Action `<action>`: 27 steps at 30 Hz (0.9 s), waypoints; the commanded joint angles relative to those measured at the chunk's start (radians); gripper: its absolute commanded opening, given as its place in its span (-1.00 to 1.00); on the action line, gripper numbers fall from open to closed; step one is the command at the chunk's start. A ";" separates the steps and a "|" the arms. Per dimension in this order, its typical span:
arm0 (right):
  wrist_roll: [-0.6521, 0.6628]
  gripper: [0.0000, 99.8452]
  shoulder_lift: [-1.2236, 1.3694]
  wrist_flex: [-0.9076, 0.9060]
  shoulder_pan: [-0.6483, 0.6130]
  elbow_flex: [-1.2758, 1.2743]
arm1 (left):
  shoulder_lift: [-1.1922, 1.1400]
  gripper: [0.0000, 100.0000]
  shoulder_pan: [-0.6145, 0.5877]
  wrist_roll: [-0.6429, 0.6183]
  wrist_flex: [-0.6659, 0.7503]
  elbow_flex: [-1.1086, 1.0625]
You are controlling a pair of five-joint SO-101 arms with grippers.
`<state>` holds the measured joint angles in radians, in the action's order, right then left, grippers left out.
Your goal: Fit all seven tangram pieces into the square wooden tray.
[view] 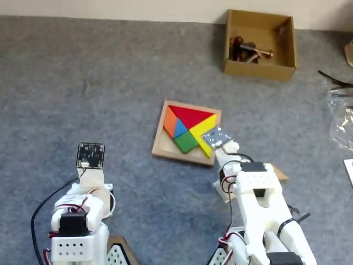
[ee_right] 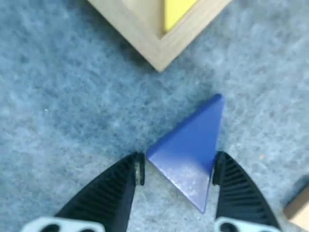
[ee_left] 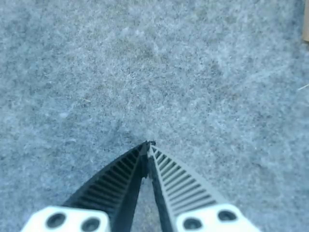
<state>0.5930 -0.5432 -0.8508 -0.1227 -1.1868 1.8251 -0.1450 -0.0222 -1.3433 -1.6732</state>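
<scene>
The square wooden tray (view: 159, 144) lies mid-table holding red, orange, light blue, green and yellow pieces; its corner (ee_right: 159, 58) with a yellow piece (ee_right: 176, 12) shows in the right wrist view. A dark blue triangle (ee_right: 190, 145) lies flat on the carpet just off that corner. My right gripper (ee_right: 177, 166) is open, one finger on each side of the triangle, close to its edges. A tan wooden piece (view: 279, 175) lies beside the right arm. My left gripper (ee_left: 148, 143) is shut on nothing, over bare carpet at the near left.
A cardboard box (view: 282, 67) with small items stands at the back right. Clear plastic wrapping (view: 342, 124) and cables lie at the right edge. Grey carpet covers the table.
</scene>
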 commanded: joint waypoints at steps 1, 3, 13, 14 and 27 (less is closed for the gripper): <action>-0.008 -0.63 -0.039 0.027 -0.018 0.048 | 0.005 -0.99 -0.013 0.006 -0.008 -0.022; -0.008 -0.63 -0.039 0.027 -0.018 0.048 | 0.005 -0.99 -0.013 0.006 -0.008 -0.022; -0.008 -0.86 -0.039 0.027 -0.016 0.056 | 0.005 -0.99 -0.013 0.006 -0.008 -0.022; -0.008 -0.86 -0.039 0.027 -0.016 0.056 | 0.005 -0.99 -0.013 0.006 -0.008 -0.022; -0.170 -0.56 -0.041 0.019 -0.016 0.058 | 0.005 -0.99 -0.013 0.006 -0.008 -0.022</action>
<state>0.4457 -0.5493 -0.8385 -0.1289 -1.1868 1.8251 -0.1450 -0.0222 -1.3433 -1.6732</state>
